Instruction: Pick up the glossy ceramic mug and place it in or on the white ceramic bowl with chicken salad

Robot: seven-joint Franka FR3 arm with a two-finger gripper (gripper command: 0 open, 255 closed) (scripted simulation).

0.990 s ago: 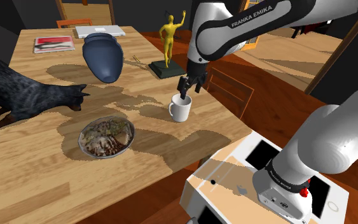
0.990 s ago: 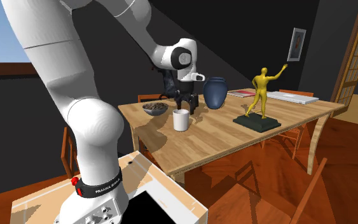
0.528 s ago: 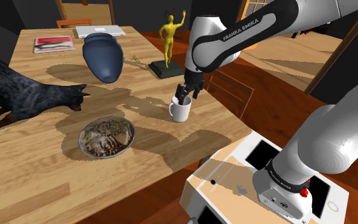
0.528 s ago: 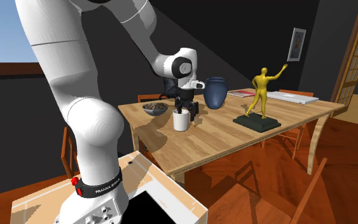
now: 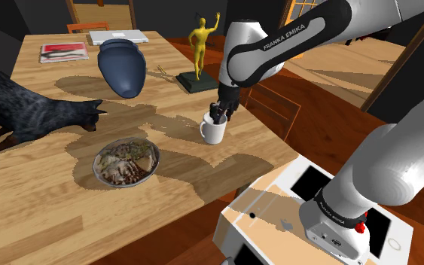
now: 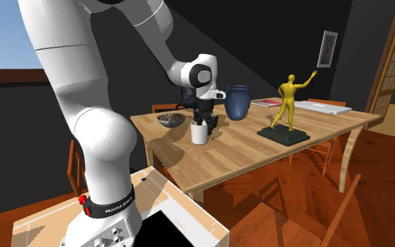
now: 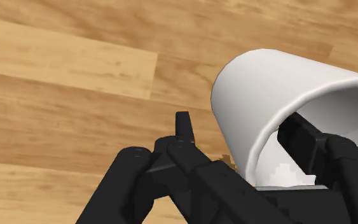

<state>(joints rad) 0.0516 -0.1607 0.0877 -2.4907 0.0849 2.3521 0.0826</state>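
Note:
A white mug (image 5: pixel 213 132) (image 6: pixel 200 134) stands upright on the wooden table (image 5: pixel 44 203), near its edge on the shoulder view's right. My black gripper (image 5: pixel 217 114) (image 6: pixel 204 122) reaches down onto its rim. In the wrist view the gripper (image 7: pixel 241 130) straddles the mug's wall (image 7: pixel 266 83): one finger (image 7: pixel 182 127) is outside, a small gap off the wall, and the other (image 7: pixel 301 137) is inside the mug. The fingers stand partly apart and do not clasp the wall. The bowl of chicken salad (image 5: pixel 154 156) (image 6: pixel 162 119) sits to the shoulder view's left of the mug, nearer the front.
A dark blue vase (image 5: pixel 123 66) and a yellow figurine on a dark base (image 5: pixel 198 47) stand behind the mug. A black cat (image 5: pixel 29 113) stands at the table's left. A magazine (image 5: pixel 63 51) and a white flat thing (image 5: pixel 118 36) lie at the far end. A chair (image 5: pixel 274 105) stands beside the table.
The gripper has come down from above the mug onto its rim, one finger going inside. Its fingers have drawn closer together. The mug has not moved.

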